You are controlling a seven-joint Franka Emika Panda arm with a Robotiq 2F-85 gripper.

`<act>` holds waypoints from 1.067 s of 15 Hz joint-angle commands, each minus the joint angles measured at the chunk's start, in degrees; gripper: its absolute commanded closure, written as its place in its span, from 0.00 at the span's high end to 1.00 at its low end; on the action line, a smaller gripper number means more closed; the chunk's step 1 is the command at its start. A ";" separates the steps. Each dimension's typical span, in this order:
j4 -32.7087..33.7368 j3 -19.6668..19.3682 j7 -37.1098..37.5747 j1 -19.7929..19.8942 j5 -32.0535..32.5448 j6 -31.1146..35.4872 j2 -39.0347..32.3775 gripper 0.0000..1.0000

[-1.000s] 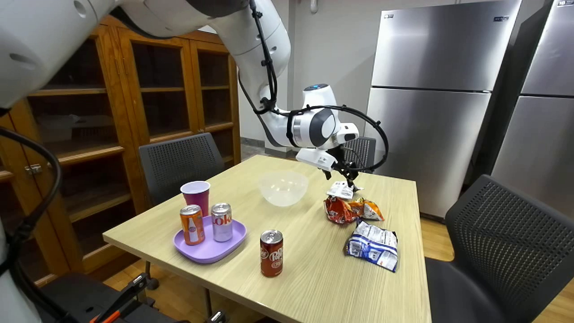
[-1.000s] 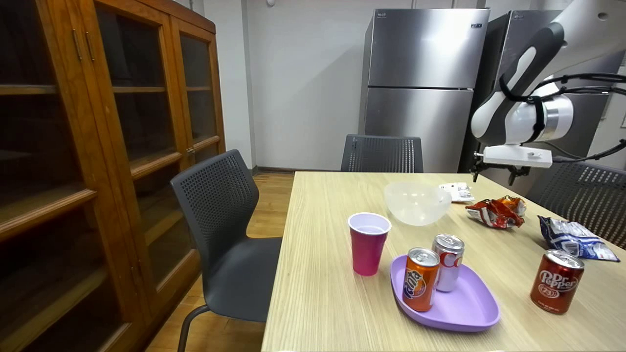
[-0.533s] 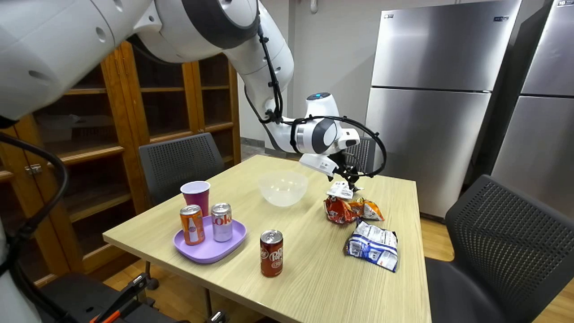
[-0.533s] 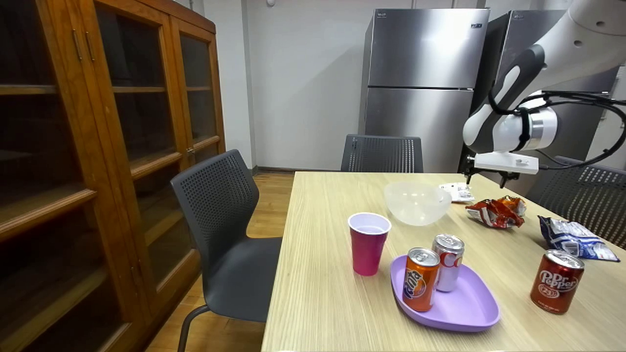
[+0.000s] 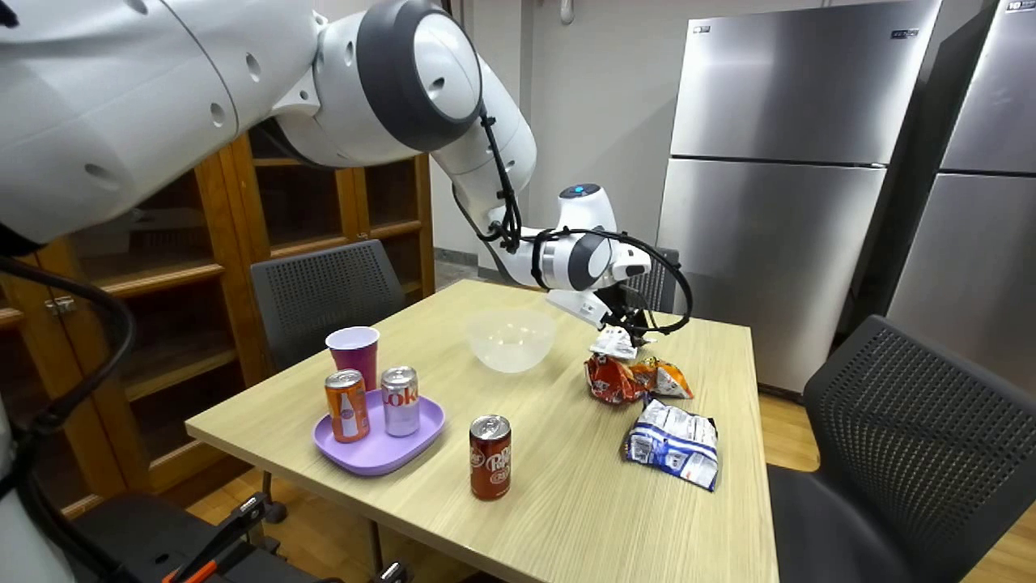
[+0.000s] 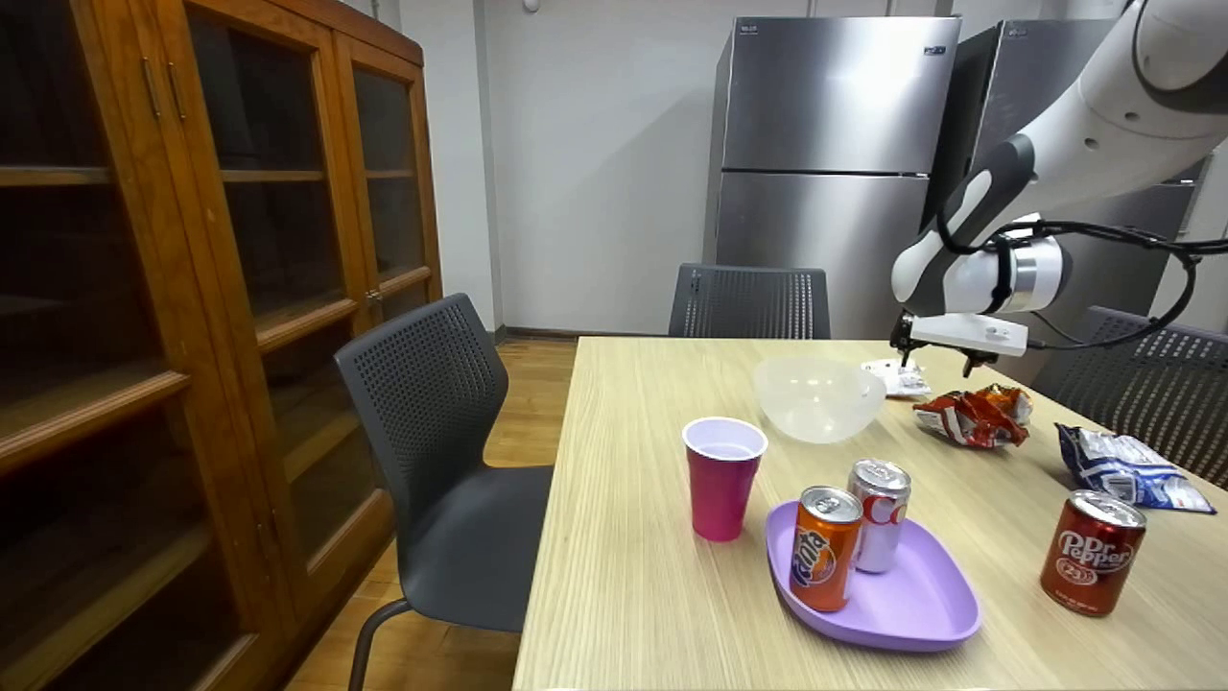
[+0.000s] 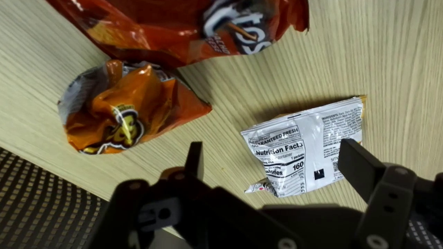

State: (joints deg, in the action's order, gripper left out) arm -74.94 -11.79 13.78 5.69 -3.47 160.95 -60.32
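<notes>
From the near upper left of an exterior view, the white arm [image 5: 162, 89] extends across the table [image 5: 599, 518], its elbow [image 5: 437, 69] raised and its forearm [image 5: 476, 166] sloping down and away to the wrist [image 5: 562, 263], which dips slightly toward its outer end. On the table, in order of increasing distance, lie a blue-and-white bag [image 5: 673, 445], a red bag [image 5: 613, 380] with an orange bag [image 5: 668, 379] just beside it, and a small white packet [image 7: 308, 152], text uppermost, toward the table's far edge. The gripper [image 7: 272, 148] hangs above this packet, apart from it, with its fingers [image 7: 361, 166] directed downward; the jaws are released and stand wide apart. As the wrist view shows, most of the packet appears between the fingers, one of which overlaps its edge in projection. Farthest back stand a dark chair [image 6: 748, 299] and a steel refrigerator [image 6: 825, 106]. Compared with one second earlier, the arm has descended: the elbow, then cut off by the upper edge of the frame, now lies almost wholly inside it; the wrist has come down likewise, and the gripper stands nearer to the packet. The packet, the three bags and the translucent bowl [image 5: 511, 342] near them occupy unchanged positions in both exterior views.
</notes>
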 commanded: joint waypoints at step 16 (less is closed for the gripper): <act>34.69 -4.63 16.80 1.14 -0.97 -10.08 -22.79 1.00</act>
State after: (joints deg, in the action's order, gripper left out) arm -48.45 -14.50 26.75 6.58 -4.52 154.46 -78.52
